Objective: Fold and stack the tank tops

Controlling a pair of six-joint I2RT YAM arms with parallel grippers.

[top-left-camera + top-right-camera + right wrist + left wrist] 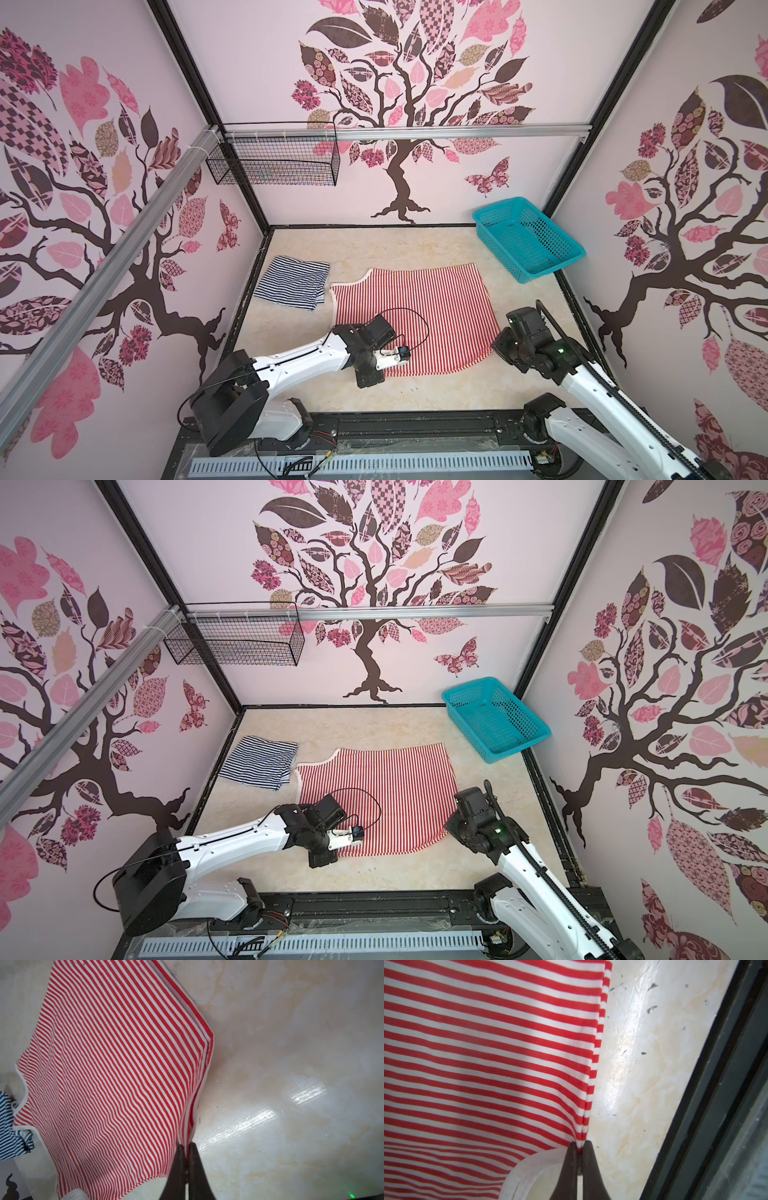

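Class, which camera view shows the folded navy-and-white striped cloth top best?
A top view: in both, the navy-and-white striped cloth top lies whole, folded. The right wrist view catches only a crumpled corner; the left wrist view shows none.

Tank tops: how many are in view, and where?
2. The folded navy-and-white striped cloth tank top lies at the far left; the red-and-white striped cloth tank top is spread in the middle. None appears hidden.
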